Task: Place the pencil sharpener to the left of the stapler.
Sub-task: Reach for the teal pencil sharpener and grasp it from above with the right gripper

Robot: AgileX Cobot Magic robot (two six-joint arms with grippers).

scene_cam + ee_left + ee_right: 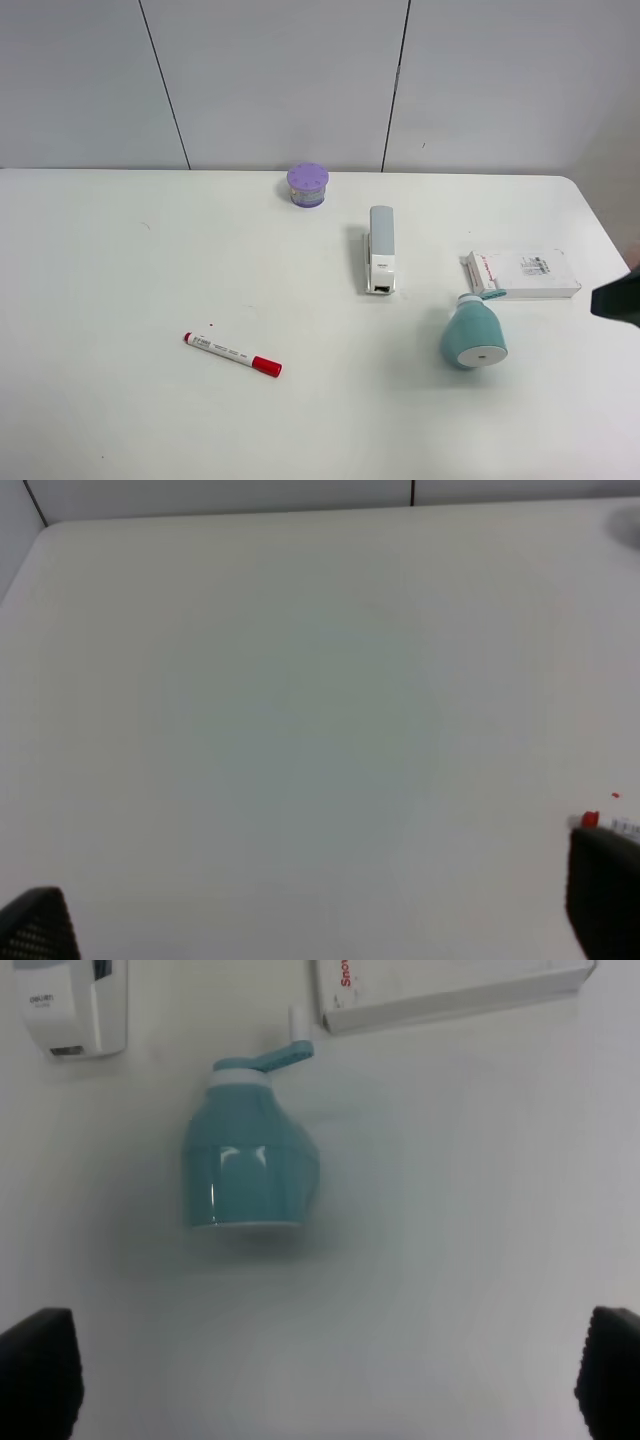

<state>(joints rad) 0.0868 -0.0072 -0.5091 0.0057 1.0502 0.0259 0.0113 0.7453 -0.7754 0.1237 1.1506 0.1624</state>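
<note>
The teal pencil sharpener lies on its side on the white table, its flat white end toward the front edge and its crank toward the back. The white stapler with a grey top arm lies to its back left, apart from it. In the right wrist view the sharpener sits ahead of my open right gripper, nothing between the fingers, with the stapler's end in the corner. My left gripper is open over bare table, far from both.
A white printed box lies just behind the sharpener, close to its crank. A purple round container stands at the back. A red-capped marker lies front left. The right arm shows at the right edge.
</note>
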